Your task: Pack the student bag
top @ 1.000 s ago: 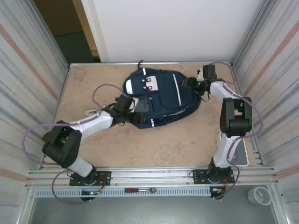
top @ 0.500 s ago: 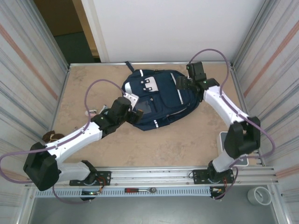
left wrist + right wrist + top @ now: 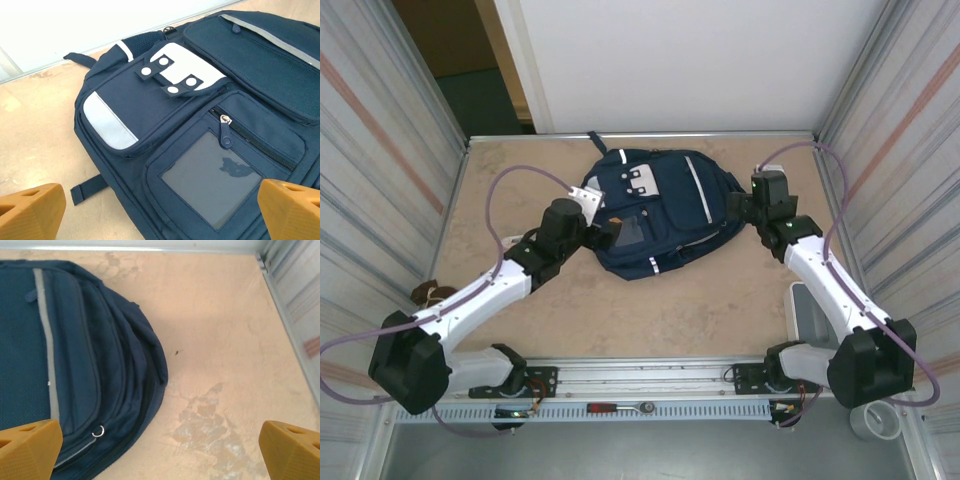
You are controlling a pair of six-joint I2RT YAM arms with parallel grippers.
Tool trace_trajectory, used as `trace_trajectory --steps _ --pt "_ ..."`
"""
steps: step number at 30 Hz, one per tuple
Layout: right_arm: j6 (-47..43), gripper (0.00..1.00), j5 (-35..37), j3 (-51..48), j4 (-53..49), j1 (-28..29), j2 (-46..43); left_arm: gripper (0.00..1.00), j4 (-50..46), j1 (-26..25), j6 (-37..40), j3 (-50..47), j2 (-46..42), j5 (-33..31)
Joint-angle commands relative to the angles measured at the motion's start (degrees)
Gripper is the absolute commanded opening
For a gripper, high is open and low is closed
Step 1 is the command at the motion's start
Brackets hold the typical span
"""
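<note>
Student bag [image 3: 665, 215] on a tan table [image 3: 510, 170], seen from above and from both wrists.

**Edges and room.** The table is closed in by corrugated metal side walls [image 3: 380, 150] and a white back panel [image 3: 690, 60]. The bag lies flat, face up, in the far middle of the table. Its top is turned toward the right, and a strap end [image 3: 595, 137] reaches close to the far rim. Bare table lies open on the near side of the bag between the two arms, in the far-left corner, and between the bag's right end and the right wall.

**Grippers.** The left gripper [image 3: 603, 232] is at the bag's left edge and the right gripper [image 3: 738, 205] is at its right end. Neither touches the fabric. In each wrist view the orange fingertips [image 3: 30, 210] sit at opposite lower corners, so both pairs of jaws stand wide apart with nothing held. Under the left gripper [image 3: 160, 207] is the front pocket. Under the right gripper [image 3: 160, 450] is the bag's top seam [image 3: 150, 385] and bare table.

**Bag.** The bag [image 3: 125, 100] is navy fabric with a white patch [image 3: 192, 75] crossed by two snap tabs. It also has a pale reflective band, a clear window pocket [image 3: 212, 177] beneath a closed zip with a dark pull [image 3: 226, 131], and a mesh panel [image 3: 250, 55]. On the bag [image 3: 75, 365] in the right wrist view, a thin grey stripe [image 3: 46, 340] runs crosswise and a ring zip pull [image 3: 98, 431] lies near the lower edge.
</note>
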Motion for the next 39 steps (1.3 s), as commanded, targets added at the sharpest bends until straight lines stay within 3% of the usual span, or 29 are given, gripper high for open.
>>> trace_trajectory --steps 1,5,9,13,15,18,21,24,29,39 --pt "8.3 0.99 -5.2 -2.5 1.9 -2.0 -0.4 0.99 2.4 1.9 -5.1 -0.5 -1.4 3.9" --pt "9.7 0.99 -13.5 -1.9 -0.3 -4.1 2.1 0.99 -2.1 4.1 -5.4 2.8 1.4 11.4" --pt "10.4 0.99 -18.5 -5.0 3.8 -3.4 1.1 0.99 -2.4 4.0 -4.2 3.8 3.4 13.3" --pt "9.8 0.99 -18.2 -6.0 2.6 0.1 1.4 0.99 -3.5 2.1 -0.9 4.1 5.2 13.4" --pt "9.5 0.99 -16.2 -6.8 2.1 2.7 1.7 0.99 -4.7 -0.5 2.1 4.5 6.4 11.9" --pt "9.2 0.99 -14.9 -7.9 2.4 5.1 2.5 0.99 -5.9 -7.2 8.1 5.4 10.0 2.6" --pt "9.2 1.0 -16.1 -8.6 3.1 5.5 2.5 0.99 -7.9 -12.5 13.5 8.1 15.6 -5.6" --pt "9.3 0.99 -16.6 -9.5 3.7 5.5 1.7 0.99 -8.0 -15.5 19.2 10.4 21.0 -9.6" --pt "8.9 1.0 -16.6 -9.5 3.4 5.4 2.1 0.97 -5.4 -16.1 26.1 13.6 27.6 -11.7" --pt "9.6 1.0 -15.8 -11.3 2.7 5.3 1.3 0.79 -7.6 -14.0 29.7 17.7 34.6 -7.1"
